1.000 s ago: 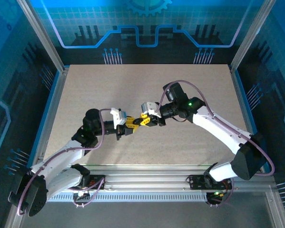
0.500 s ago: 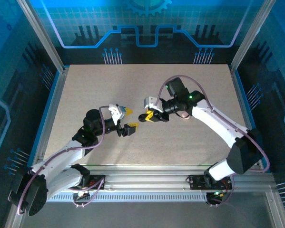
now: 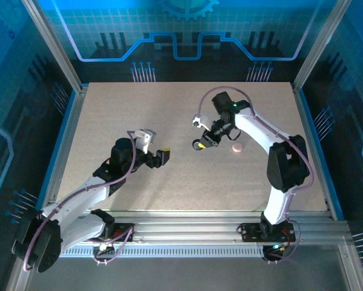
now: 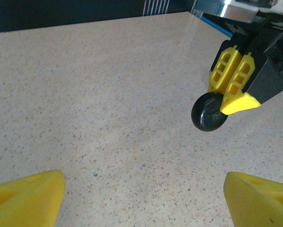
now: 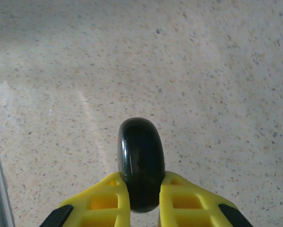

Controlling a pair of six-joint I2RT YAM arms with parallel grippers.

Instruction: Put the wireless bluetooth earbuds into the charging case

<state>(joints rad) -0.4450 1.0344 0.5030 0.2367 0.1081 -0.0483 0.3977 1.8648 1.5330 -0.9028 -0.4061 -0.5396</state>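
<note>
A round, glossy black charging case [image 5: 140, 161] stands on edge between the yellow fingers of my right gripper [image 5: 141, 182], which is shut on it well above the table. From above, the case [image 3: 196, 145] hangs right of centre at the right gripper [image 3: 200, 143]. My left gripper [image 3: 157, 145] stands open to the left of it, apart, with nothing between its fingers. The left wrist view has the case [image 4: 208, 111] ahead at the upper right, well beyond the left gripper [image 4: 143, 198]. The earbuds are hidden from me.
A small pale pink round case [image 3: 236, 147] lies on the speckled tabletop [image 3: 169, 109] just right of the right gripper. Aluminium frame posts and blue walls ring the table; the rail [image 3: 187, 227] with the arm bases runs along the near edge.
The two grippers were together at the table's middle. My left gripper has opened and drawn back left. My right arm has swung away to the back right with the black case.
</note>
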